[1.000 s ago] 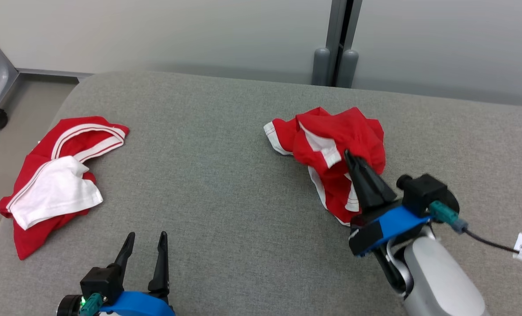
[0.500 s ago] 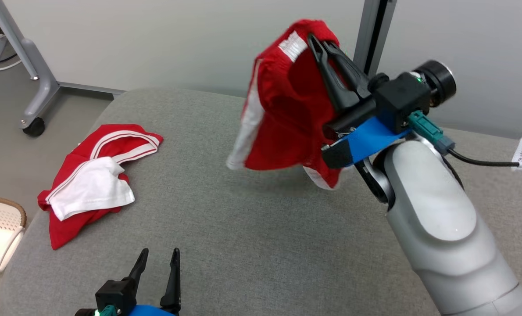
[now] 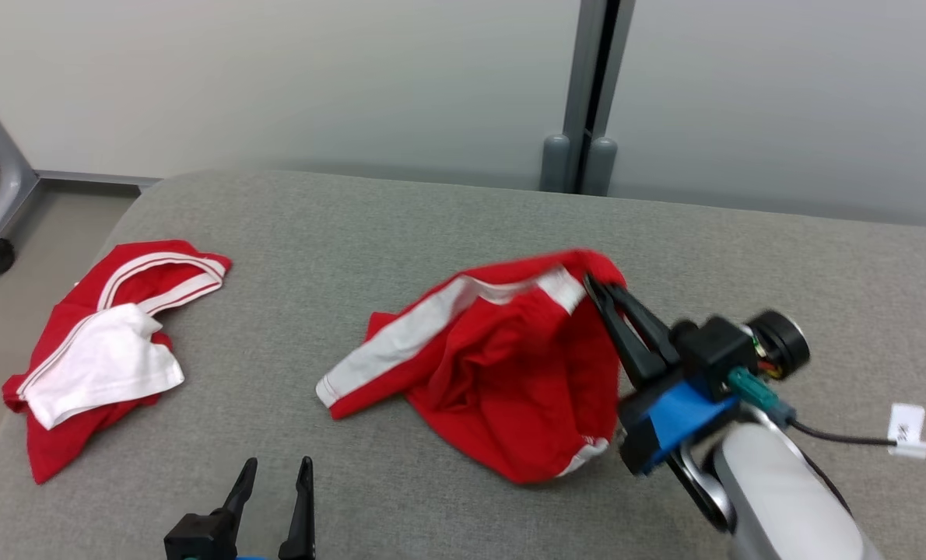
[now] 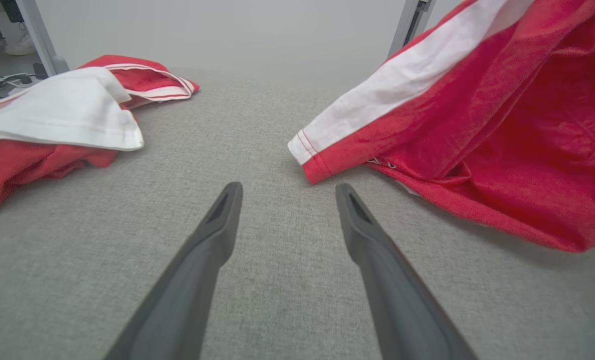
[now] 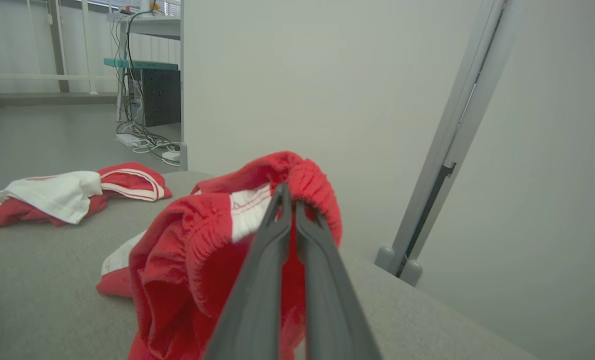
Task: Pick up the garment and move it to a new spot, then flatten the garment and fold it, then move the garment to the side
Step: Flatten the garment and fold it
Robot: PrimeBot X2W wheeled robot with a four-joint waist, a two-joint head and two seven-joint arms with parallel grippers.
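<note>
The right claw [image 3: 594, 284] pinches the red garment [image 3: 502, 365], draped mid-way across the padded surface [image 3: 432, 233], while the left claw [image 3: 276, 465] gapes idle; relocation seems done, and flattening next calls for release.

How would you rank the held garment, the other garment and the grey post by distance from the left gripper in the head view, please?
From the left gripper:
1. The held garment, just ahead, right.
2. The other garment, ahead, farther left.
3. The grey post, far back, right.

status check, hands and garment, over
Right hand shut on red shorts at the waistband. Left hand open, empty. Shorts half lifted, lower part on the grey cushion. Second garment lies apart, left side.
</note>
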